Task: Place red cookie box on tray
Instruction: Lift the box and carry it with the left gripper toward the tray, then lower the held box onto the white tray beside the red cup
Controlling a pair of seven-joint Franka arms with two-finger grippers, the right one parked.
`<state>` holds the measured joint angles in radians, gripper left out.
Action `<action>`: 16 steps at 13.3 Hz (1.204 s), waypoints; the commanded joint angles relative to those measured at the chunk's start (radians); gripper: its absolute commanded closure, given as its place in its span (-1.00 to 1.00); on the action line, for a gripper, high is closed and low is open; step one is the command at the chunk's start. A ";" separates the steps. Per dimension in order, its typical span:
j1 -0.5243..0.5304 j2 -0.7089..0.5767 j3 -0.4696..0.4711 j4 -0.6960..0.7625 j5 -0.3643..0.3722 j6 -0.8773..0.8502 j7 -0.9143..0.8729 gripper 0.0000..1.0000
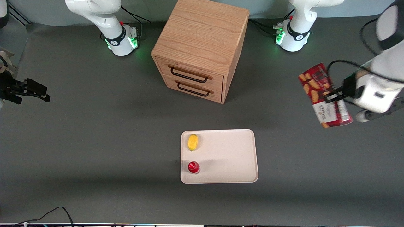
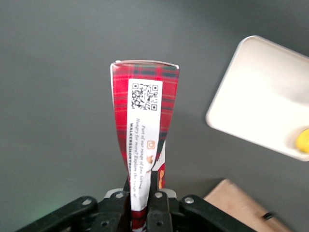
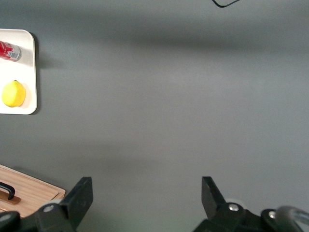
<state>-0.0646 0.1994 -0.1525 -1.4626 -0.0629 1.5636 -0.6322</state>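
My left gripper [image 1: 329, 97] is shut on the red cookie box [image 1: 324, 95] and holds it in the air above the table, toward the working arm's end. In the left wrist view the box [image 2: 145, 121] stands out from between the two fingers [image 2: 159, 210], its white label strip with a QR code facing the camera. The cream-white tray [image 1: 230, 157] lies on the table nearer the front camera than the wooden drawer cabinet. The tray's corner shows in the left wrist view [image 2: 260, 101] and in the right wrist view [image 3: 24, 104].
A wooden cabinet [image 1: 202, 41] with two drawers stands mid-table. A yellow lemon [image 1: 193, 142] and a small round red object [image 1: 193, 167] sit on the tray along its edge toward the parked arm. A black cable [image 1: 53, 212] lies at the table's near edge.
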 commanded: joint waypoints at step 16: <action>-0.262 0.647 -0.039 0.378 0.193 0.466 -0.222 1.00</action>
<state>-0.3049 0.8044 -0.2028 -1.1290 0.1046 2.0099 -0.8772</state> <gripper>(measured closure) 0.877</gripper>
